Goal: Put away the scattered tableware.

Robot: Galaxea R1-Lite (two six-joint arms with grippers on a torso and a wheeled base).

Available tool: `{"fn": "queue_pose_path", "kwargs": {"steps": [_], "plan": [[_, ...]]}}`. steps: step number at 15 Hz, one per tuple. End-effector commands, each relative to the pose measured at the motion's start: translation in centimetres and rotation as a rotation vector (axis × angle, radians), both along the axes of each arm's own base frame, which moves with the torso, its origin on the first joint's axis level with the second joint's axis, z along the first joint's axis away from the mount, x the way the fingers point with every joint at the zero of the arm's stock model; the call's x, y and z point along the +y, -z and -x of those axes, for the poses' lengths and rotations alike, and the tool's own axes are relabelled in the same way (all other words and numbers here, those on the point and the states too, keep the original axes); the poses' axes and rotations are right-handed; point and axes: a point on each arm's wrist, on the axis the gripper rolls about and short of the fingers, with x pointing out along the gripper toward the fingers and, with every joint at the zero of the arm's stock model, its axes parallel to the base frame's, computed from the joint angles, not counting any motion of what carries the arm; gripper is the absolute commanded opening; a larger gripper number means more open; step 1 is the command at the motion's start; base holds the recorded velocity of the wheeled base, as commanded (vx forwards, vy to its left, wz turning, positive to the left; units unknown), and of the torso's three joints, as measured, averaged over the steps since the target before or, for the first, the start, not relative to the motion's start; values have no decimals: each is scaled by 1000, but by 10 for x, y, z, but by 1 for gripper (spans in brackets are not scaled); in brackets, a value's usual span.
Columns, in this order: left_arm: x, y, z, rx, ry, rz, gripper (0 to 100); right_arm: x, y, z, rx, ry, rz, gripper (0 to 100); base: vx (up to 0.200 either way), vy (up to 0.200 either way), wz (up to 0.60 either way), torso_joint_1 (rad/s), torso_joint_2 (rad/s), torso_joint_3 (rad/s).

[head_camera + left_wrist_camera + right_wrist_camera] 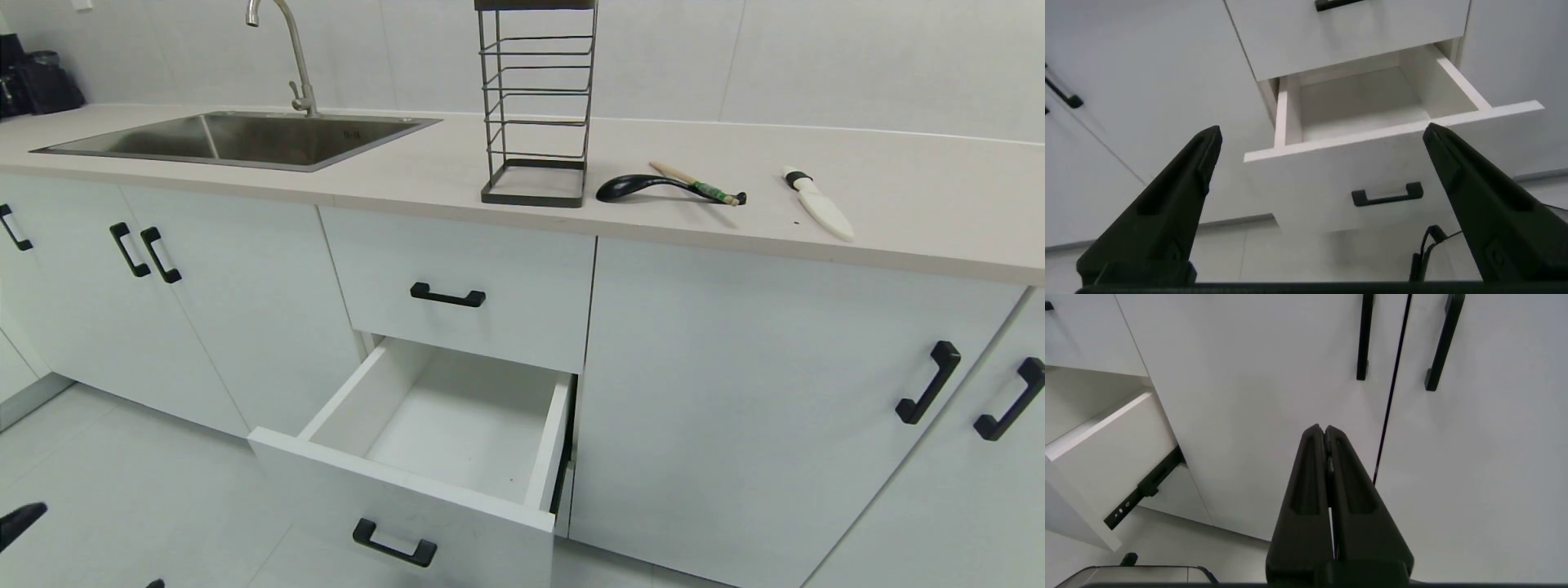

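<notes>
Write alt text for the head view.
A white lower drawer stands pulled open under a kitchen counter. On the counter lie a black spoon, a wooden stick and a white utensil, right of a wire rack and a sink.

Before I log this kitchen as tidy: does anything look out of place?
A black spoon, a wooden stick and a white knife lie loose on the counter right of the wire rack, and the lower drawer stands open. Nothing looks spilled.

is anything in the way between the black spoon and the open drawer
Nothing visible. The spoon lies on the counter, the drawer is pulled out below, and the rack stands beside the spoon, not between.
</notes>
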Motion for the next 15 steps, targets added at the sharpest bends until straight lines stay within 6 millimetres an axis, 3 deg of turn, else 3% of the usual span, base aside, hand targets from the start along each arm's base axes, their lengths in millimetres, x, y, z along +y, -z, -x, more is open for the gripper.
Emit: {"fn": "queue_pose_path", "kwargs": {"steps": [1, 3, 6, 10, 15], "plan": [[1, 26, 34, -122, -28, 1, 100, 0, 0, 0, 2, -1, 0, 0, 0, 0, 0, 0, 0, 0], [1, 37, 34, -100, -55, 10, 100, 0, 0, 0, 2, -1, -2, 0, 0, 0, 0, 0, 0, 0], [3, 38, 33, -74, -145, 62, 100, 0, 0, 0, 2, -1, 0, 0, 0, 0, 0, 0, 0, 0], [1, 38, 33, -64, -83, 87, 100, 0, 0, 0, 2, -1, 0, 0, 0, 0, 0, 0, 0, 0], [3, 41, 33, -31, -155, 123, 100, 0, 0, 0, 2, 1, 0, 0, 0, 0, 0, 0, 0, 0]]}}
